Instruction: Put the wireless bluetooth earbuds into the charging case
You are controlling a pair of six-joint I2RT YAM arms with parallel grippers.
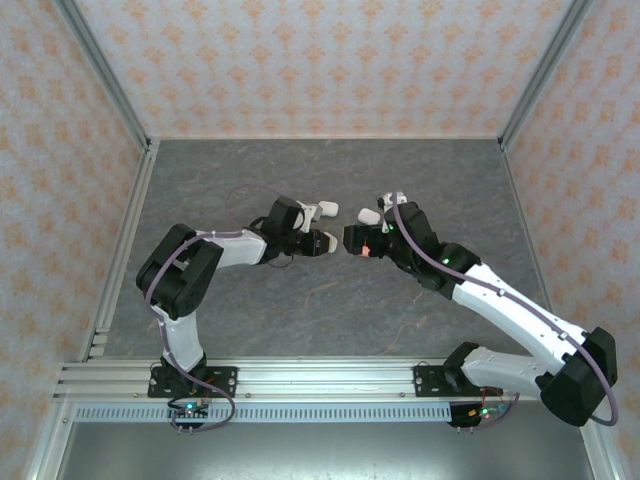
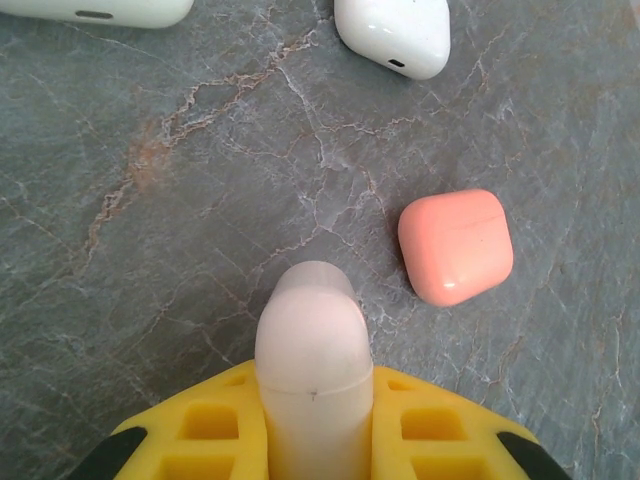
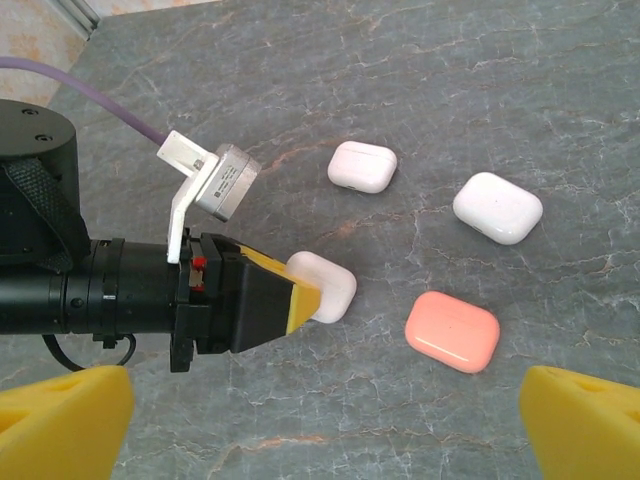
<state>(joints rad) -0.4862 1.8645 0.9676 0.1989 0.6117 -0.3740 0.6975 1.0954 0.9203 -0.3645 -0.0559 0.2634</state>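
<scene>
My left gripper (image 2: 313, 405) is shut on a pale whitish charging case (image 2: 313, 345), its lid closed, held end-out between the yellow fingers. In the right wrist view that same case (image 3: 328, 285) sticks out of the left gripper (image 3: 300, 297) just above the table. A salmon-pink case (image 3: 452, 331) lies closed on the table to its right, also in the left wrist view (image 2: 456, 246). My right gripper (image 3: 325, 430) is open and has nothing between its fingers. In the top view it (image 1: 352, 240) faces the left gripper (image 1: 312, 242) at mid-table. The earbuds are out of view.
Two more closed white cases (image 3: 362, 165) (image 3: 497, 207) lie farther back on the grey marbled table (image 3: 480, 70). In the top view they sit just behind the grippers (image 1: 328, 209) (image 1: 366, 216). Patterned walls and metal posts (image 1: 115, 95) enclose the table.
</scene>
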